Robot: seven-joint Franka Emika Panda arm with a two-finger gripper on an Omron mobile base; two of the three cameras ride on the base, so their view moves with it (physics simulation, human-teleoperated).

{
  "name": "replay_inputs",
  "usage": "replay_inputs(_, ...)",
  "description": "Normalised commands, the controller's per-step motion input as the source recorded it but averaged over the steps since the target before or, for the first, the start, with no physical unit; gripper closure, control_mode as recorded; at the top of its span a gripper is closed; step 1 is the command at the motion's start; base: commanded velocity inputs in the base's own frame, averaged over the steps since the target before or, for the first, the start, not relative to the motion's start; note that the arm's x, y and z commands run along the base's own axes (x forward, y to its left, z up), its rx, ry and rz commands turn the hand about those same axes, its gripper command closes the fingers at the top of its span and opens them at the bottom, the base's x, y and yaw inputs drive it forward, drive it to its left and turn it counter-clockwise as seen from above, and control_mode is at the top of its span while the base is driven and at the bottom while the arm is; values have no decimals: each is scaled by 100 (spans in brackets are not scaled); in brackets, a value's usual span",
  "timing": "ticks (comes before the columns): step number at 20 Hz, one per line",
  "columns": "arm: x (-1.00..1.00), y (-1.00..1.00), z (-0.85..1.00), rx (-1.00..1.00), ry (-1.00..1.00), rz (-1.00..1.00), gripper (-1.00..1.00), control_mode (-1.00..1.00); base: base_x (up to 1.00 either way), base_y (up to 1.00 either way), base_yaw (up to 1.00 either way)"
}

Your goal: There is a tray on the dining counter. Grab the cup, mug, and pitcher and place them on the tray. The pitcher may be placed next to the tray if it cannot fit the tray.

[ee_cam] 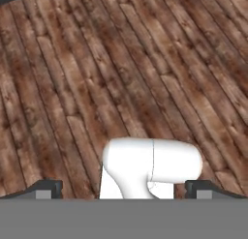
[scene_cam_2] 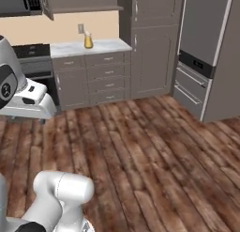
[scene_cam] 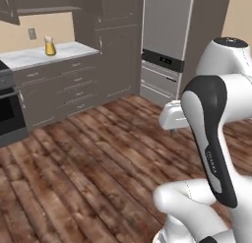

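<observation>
Long drive ahead, nothing in hand

The gripper (ee_cam: 123, 190) hangs over bare wood floor (ee_cam: 72, 78), jaws spread wide and empty; the pitcher (scene_cam: 49, 46) stands far off at eleven o'clock on the marble top (scene_cam: 29, 56), where a clumsy approach could topple it.

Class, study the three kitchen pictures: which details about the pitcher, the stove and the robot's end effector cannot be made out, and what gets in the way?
- Pitcher: too small and far away on the short counter to show a handle or spout, in both base views.
- Stove: cut off by the left edge in the left base view; the arm covers part of it in the right base view.
- End effector: hand view shows open fingertips; its height above the wooden floor is unclear.
</observation>
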Motion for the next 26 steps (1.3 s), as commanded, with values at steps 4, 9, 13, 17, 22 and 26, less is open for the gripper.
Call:
replay_inputs(4, 0, 0, 0, 0, 0, 0, -100, 100, 100, -7, 13)
replay_inputs(9, 0, 0, 0, 0, 0, 0, -100, 100, 100, 0, 18)
replay_inputs(13, 0, 0, 0, 0, 0, 0, -100, 100, 100, 0, 20)
replay_inputs(17, 0, 0, 0, 0, 0, 0, -100, 100, 100, -10, 18)
replay_inputs(22, 0, 0, 0, 0, 0, 0, -100, 100, 100, -17, 22)
replay_inputs(26, 0, 0, 0, 0, 0, 0, -100, 100, 100, -27, 26)
